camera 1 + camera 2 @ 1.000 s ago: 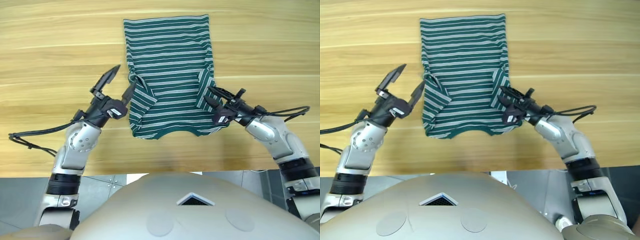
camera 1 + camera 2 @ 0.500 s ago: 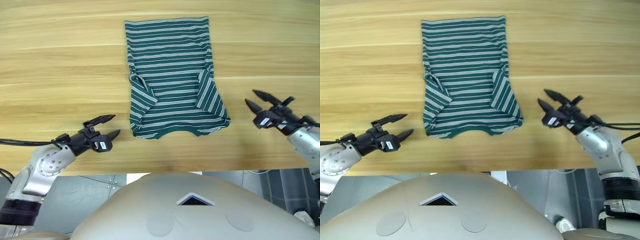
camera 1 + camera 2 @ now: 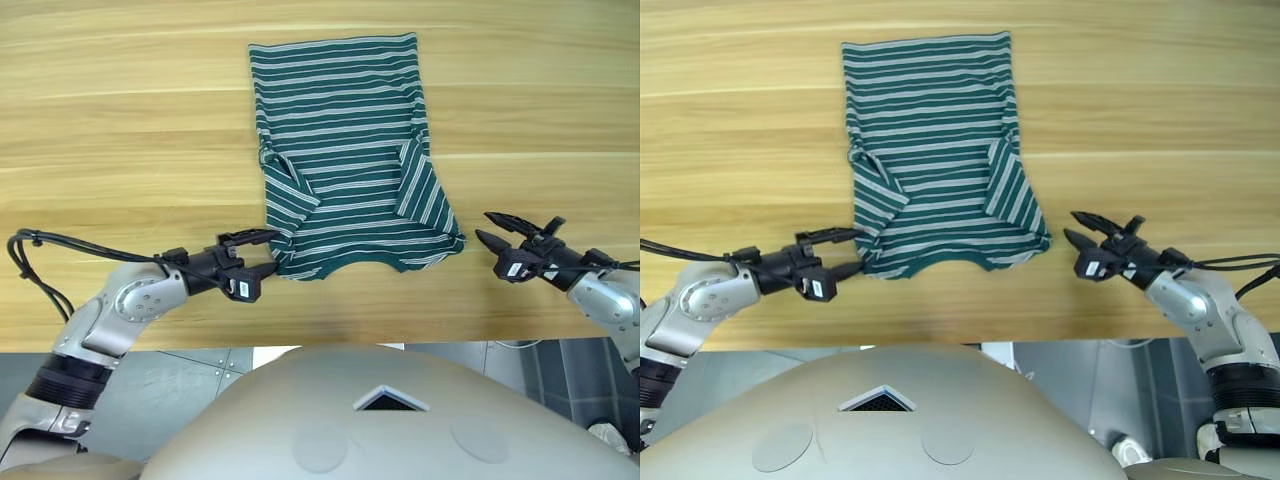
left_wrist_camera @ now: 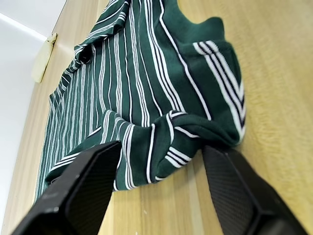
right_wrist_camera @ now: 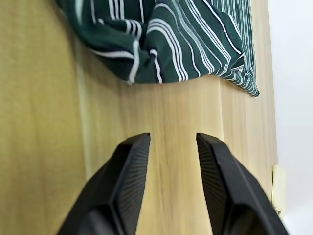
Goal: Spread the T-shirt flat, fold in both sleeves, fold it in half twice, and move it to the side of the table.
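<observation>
Left gripper [image 3: 276, 250] moving in onto near-left corner of shirt [image 3: 345, 150], jaws apart around it. Right gripper [image 3: 483, 226] hovering just off near-right corner, jaws apart. Shirt lying at table [image 3: 120, 120] centre, sleeves folded in.

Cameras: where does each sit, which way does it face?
Left eye view, right eye view: on the head, facing forward and down at the T-shirt on the table; both arms show, left claw at its near-left corner, right claw beside its near-right one.
Left wrist view: on the left wrist, facing along its open fingers, that corner between them.
Right wrist view: on the right wrist, facing past its open fingers to the shirt.
Shared: the shirt's near edge.
</observation>
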### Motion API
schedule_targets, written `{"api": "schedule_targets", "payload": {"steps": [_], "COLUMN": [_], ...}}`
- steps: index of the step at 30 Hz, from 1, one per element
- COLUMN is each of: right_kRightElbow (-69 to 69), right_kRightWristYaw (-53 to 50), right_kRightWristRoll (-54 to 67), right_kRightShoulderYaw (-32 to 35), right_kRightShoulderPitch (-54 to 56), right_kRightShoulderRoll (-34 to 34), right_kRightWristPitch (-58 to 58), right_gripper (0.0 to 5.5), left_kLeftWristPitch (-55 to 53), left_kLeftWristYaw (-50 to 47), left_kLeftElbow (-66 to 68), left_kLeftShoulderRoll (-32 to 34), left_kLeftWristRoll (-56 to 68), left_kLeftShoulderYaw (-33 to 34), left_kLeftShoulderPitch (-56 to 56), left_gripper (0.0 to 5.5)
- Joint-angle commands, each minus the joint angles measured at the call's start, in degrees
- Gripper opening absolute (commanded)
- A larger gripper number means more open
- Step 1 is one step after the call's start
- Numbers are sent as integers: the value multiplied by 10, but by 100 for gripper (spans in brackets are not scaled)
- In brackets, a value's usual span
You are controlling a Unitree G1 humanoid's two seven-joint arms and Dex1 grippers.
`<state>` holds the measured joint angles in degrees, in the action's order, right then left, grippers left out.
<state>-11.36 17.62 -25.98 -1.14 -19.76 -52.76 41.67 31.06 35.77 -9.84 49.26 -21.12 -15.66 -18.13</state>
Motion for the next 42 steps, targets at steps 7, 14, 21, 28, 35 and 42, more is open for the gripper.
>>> {"api": "schedule_targets", "payload": {"steps": [7, 14, 21, 28, 35, 42], "right_kRightElbow": [-17, 4, 3, 2, 4, 8], "right_kRightWristYaw": [0, 27, 33, 33, 28, 22], "right_kRightWristRoll": [-14, -10, -13, -17, -23, -26], "right_kRightShoulderYaw": [-20, -48, -55, -61, -71, -74], "right_kRightShoulderPitch": [15, 13, 30, 38, 52, 58], "right_kRightShoulderRoll": [-3, -16, -14, -10, -3, 6], "right_kRightWristPitch": [20, 51, 51, 54, 51, 45], "right_gripper": [175, 179, 179, 179, 81, 3], "left_kLeftWristPitch": [-4, 15, 17, 14, 14, 18], "left_kLeftWristYaw": [25, 36, 31, 28, 26, 27], "left_kLeftElbow": [62, 83, 93, 102, 102, 104], "left_kLeftShoulderRoll": [14, 14, 13, 15, 14, 16], "left_kLeftWristRoll": [-34, -26, -26, -28, -27, -13], "left_kLeftShoulderYaw": [-39, -60, -71, -74, -73, -67], "left_kLeftShoulderPitch": [3, 13, 16, 17, 18, 19], "left_gripper": [308, 204, 78, 1, 0, 0]}}
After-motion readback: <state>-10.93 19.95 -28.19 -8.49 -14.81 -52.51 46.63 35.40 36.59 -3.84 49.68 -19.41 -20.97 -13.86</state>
